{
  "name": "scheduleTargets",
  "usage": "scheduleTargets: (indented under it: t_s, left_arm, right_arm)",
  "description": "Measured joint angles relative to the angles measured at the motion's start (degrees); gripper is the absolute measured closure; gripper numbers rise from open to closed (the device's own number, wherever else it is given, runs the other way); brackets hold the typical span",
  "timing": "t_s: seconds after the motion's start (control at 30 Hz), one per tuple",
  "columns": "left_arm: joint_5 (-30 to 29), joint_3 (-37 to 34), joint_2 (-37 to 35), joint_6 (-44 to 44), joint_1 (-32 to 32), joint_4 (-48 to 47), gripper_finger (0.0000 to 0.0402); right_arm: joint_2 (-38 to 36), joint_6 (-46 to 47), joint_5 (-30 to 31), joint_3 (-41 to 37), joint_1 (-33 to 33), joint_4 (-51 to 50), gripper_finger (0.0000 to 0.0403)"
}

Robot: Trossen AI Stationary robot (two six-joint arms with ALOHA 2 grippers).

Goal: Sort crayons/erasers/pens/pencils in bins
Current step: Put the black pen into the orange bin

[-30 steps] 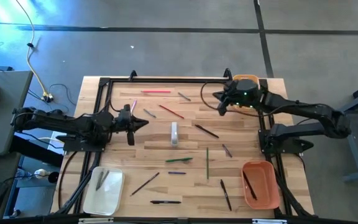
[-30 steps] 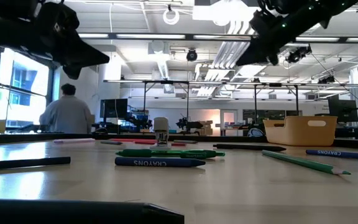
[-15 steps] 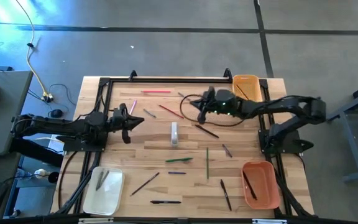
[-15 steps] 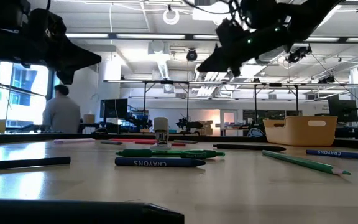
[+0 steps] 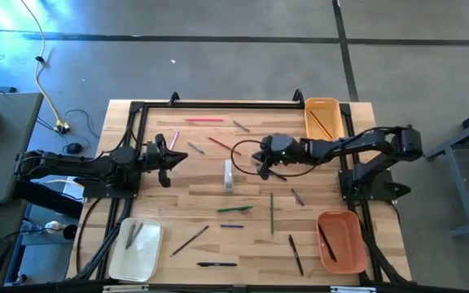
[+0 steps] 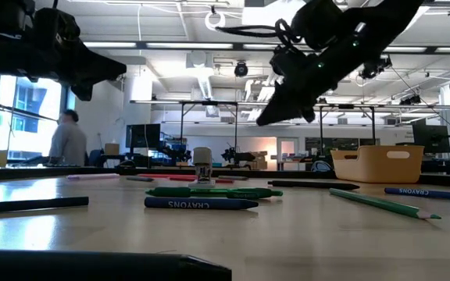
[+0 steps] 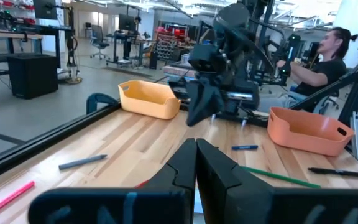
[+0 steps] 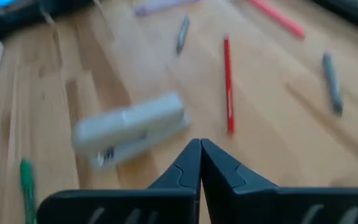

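Pencils, pens and crayons lie scattered flat on the wooden table. Among them are a red pencil (image 5: 225, 146), a green pencil (image 5: 271, 213), a black pen (image 5: 271, 172) and a blue crayon (image 6: 201, 203). My right gripper (image 5: 259, 160) is shut and empty. It hangs above the table's middle, slanting down, just over the black pen's far end and right of a grey-white block (image 5: 229, 175). My left gripper (image 5: 177, 156) is shut and empty, pointing level over the table's left part. There are three bins: yellow (image 5: 308, 118), orange (image 5: 350, 244) and white (image 5: 149, 252).
The yellow bin at the far right holds a thin stick, the orange bin at the near right a black pen, and the white bin at the near left some grey pieces. A black frame (image 5: 218, 103) runs along the table's edges. A person (image 6: 69, 144) stands in the room behind.
My right gripper has swung from over the yellow bin toward the table's middle and come down, tipping more downward, still shut. My left gripper has drawn back a little toward the table's left edge.
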Motion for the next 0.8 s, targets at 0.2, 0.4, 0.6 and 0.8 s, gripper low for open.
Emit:
scheduleTargets:
  t_s: [0.2, 0.4, 0.6, 0.8]
  left_arm:
    - [0.0, 0.0, 0.02, -0.01, -0.07, 0.0, 0.0402]
    - [0.0, 0.0, 0.02, -0.01, -0.07, 0.0, 0.0401]
    - [0.02, 0.0, 0.02, 0.0, -0.07, 0.0, 0.0401]
    - [0.02, 0.02, 0.02, 0.0, -0.07, 0.0, 0.0401]
  right_arm:
    - [-0.56, 7.77, 1.13, 0.0, 4.7, -12.44, 0.0347]
    - [-0.56, 13.94, 5.18, 0.0, 7.71, -23.21, 0.0274]
    - [-0.51, 14.3, 5.81, 0.0, 6.55, -27.24, 0.0254]
    - [2.37, 11.57, 3.58, 0.0, 4.67, -27.28, 0.0273]
